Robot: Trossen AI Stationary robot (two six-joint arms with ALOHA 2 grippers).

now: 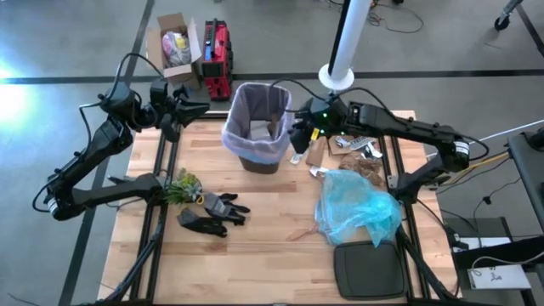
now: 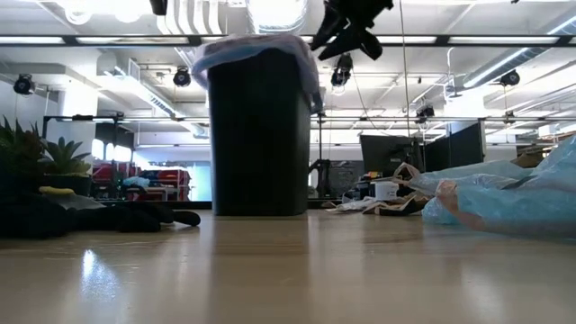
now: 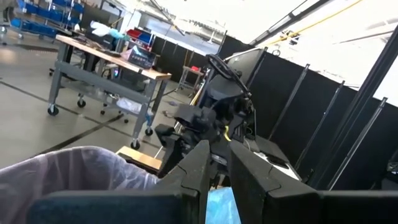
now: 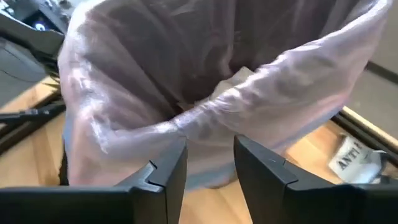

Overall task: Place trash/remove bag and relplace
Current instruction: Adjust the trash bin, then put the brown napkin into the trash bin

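Observation:
A dark bin [image 1: 259,161] [image 2: 259,126] stands upright mid-table, toward the far edge. It is lined with the pale pink-lavender bag [image 1: 231,132] [image 4: 124,124] [image 3: 74,168], whose top is folded over the rim. Pale and brown scraps [image 1: 262,129] lie inside. More trash lies right of the bin: brown paper [image 1: 317,153], white wrappers [image 1: 357,144] and crumpled brown paper [image 1: 367,167]. My right gripper [image 1: 297,136] [image 4: 210,146] [image 2: 346,36] is open and empty, just outside the bin's right rim and a little above it. My left gripper [image 1: 194,108] [image 3: 219,149] hovers left of the bin, its fingers a narrow gap apart.
A light blue plastic bag [image 1: 357,208] [image 2: 513,193] lies crumpled on the right half of the table. A dark lid [image 1: 370,268] sits near the near-right corner. Black gloves [image 1: 212,212] and a small plant [image 1: 180,187] are on the left. A white pole [image 1: 348,38] rises behind the far edge.

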